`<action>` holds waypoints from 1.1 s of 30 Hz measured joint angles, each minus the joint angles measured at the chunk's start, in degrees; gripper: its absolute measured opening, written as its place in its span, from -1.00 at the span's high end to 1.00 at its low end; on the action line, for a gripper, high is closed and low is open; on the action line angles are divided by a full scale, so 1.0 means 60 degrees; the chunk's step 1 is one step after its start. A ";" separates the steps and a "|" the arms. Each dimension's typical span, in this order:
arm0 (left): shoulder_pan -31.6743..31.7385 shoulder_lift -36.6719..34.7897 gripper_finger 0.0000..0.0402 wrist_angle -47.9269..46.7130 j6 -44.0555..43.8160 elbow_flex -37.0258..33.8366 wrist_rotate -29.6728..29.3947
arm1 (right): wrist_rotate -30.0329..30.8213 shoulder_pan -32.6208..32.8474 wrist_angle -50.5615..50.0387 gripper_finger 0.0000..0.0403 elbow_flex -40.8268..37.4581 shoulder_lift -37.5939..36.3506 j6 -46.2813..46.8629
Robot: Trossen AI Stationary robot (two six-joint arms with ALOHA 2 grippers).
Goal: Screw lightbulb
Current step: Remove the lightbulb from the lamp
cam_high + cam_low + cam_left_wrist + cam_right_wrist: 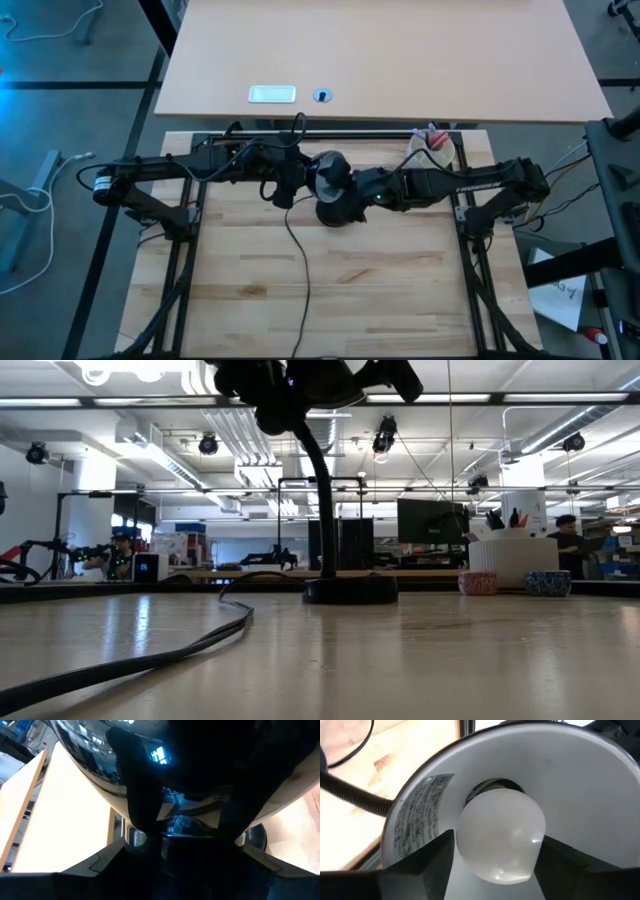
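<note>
A black desk lamp stands mid-table on its round base (340, 212), its gooseneck (320, 470) rising to the shade (328, 172). Inside the shade's white hollow (580, 785) sits the white lightbulb (500, 832), its neck at the socket. My right gripper (497, 837) reaches into the shade from the table's right and is opening around the bulb. My left gripper (298, 180) comes from the table's left and is shut on the back of the lamp's head, whose glossy black shell (100, 770) fills the left wrist view. In the low view both grippers show only as dark shapes at the top. My left gripper has the back of the lamp's head (190, 832) between its two fingers, coming from the table's left and slanting down. The exact place of contact is too dark to make out. The head stays up on the gooseneck, clear of the table. My right gripper is opening around the bulb's round globe (465, 845), one finger on each side. The fingers come nearly level from the table's right, pointing into the shade's mouth. The bulb stands inside the shade with its neck toward the socket.
The lamp's black cord (298, 260) runs from the base toward the near edge. A white container (437, 150) with small pink (477, 582) and blue (547, 582) cups beside it stands at the back right. A second tabletop (400, 60) lies beyond.
</note>
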 joint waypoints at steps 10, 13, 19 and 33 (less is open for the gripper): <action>-0.0022 0.0000 -0.26 -0.0028 -0.0173 0.0000 -0.0063 | 0.0932 0.0564 -0.0036 -0.49 -0.0015 -0.0076 0.0188; -0.0025 0.0000 -0.26 -0.0043 -0.0212 0.0000 -0.0217 | 0.0962 0.1081 -0.0020 -0.53 0.0049 -0.0216 0.1083; -0.0047 0.0007 -0.26 0.0159 -0.0008 -0.0006 -0.0473 | 0.2153 0.1761 -0.0010 -0.53 0.0443 -0.0286 0.5924; -0.0066 0.0018 -0.26 0.0446 0.1175 -0.0018 -0.1486 | 0.0018 0.0231 -0.0699 -0.33 0.0503 -0.0435 2.6976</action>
